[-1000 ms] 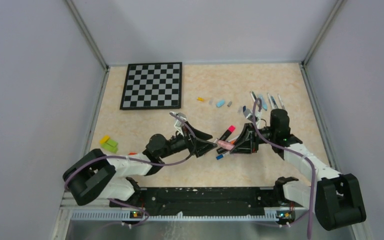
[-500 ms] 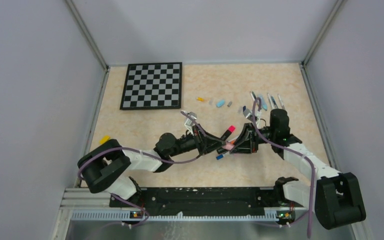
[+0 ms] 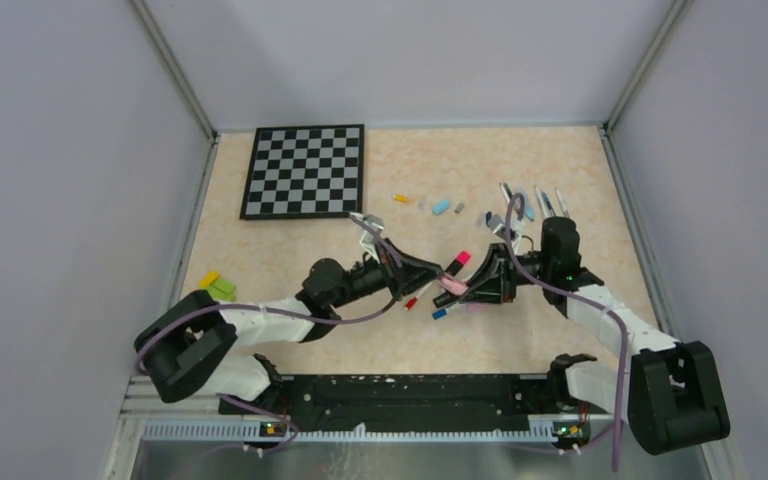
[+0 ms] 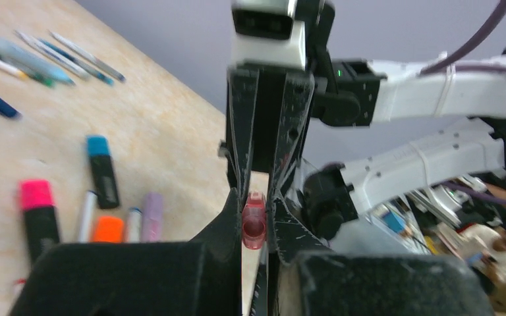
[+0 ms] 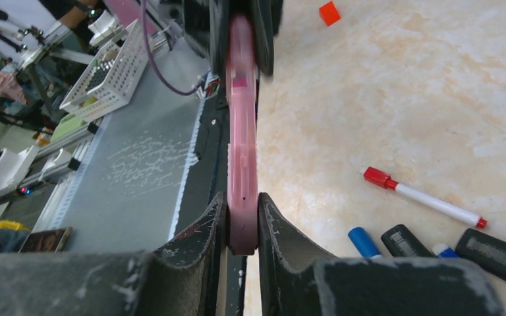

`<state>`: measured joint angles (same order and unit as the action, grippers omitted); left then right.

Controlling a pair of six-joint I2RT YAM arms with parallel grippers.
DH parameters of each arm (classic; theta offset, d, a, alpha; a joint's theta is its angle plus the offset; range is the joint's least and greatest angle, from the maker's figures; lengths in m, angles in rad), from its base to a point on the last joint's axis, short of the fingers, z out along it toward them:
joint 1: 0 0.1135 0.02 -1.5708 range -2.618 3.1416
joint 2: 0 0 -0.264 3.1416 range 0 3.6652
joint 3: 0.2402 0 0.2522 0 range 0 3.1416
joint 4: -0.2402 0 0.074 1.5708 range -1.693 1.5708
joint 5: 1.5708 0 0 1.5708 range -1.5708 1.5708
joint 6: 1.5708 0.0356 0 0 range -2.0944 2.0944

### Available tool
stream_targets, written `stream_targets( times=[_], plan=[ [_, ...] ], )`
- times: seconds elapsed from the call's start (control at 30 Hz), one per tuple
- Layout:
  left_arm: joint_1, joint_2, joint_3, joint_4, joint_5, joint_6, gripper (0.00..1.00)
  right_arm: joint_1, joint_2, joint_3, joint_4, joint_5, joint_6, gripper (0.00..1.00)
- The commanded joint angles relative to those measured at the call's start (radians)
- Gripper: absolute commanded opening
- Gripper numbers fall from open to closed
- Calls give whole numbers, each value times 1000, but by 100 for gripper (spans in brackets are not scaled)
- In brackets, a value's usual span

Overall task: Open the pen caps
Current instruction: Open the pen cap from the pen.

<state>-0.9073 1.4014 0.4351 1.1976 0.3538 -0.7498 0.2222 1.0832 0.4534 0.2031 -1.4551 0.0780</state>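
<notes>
A pink pen [image 3: 450, 286] hangs level above the table between my two grippers. In the right wrist view, my right gripper [image 5: 242, 197] is shut on the pen's pink barrel [image 5: 242, 131]. My left gripper [image 4: 255, 191] faces it and is shut on the translucent pink cap [image 4: 253, 227] at the pen's other end. From above, the left gripper [image 3: 428, 280] and right gripper [image 3: 468, 292] almost meet tip to tip. I cannot tell whether the cap has come off the barrel.
Below lie a red-capped white pen [image 5: 421, 197], a blue-capped pen [image 3: 440, 312] and black markers with pink [image 4: 34, 195], blue [image 4: 97, 146] and orange [image 4: 109, 229] caps. Loose caps [image 3: 441, 206] and thin pens [image 3: 530, 200] lie behind. The chessboard [image 3: 305, 170] lies far left, the yellow-green block [image 3: 220, 288] near left.
My left gripper came in from the left with its jaws open and shut on the pen's cap end. The right gripper stayed put with the pen.
</notes>
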Motion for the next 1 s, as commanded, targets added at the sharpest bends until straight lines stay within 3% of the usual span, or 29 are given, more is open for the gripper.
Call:
stream_targets(
  times=[0.0, 0.2, 0.4, 0.6, 0.97],
  plan=[
    [120, -156, 89, 2, -164, 119, 0, -4, 31, -11, 0, -47, -15, 0],
    [230, -237, 95, -37, -168, 128, 0, -4, 36, -7, -20, -21, -47, 0],
    [241, -303, 47, -163, -126, 139, 0, -15, 26, 35, -137, 74, -162, 0],
    [244, -364, -17, -236, -112, 136, 0, -17, 24, 44, -143, 118, -167, 0],
    [242, -257, -45, -92, 70, -20, 0, -16, 14, 44, -119, 202, -176, 0]
  ],
)
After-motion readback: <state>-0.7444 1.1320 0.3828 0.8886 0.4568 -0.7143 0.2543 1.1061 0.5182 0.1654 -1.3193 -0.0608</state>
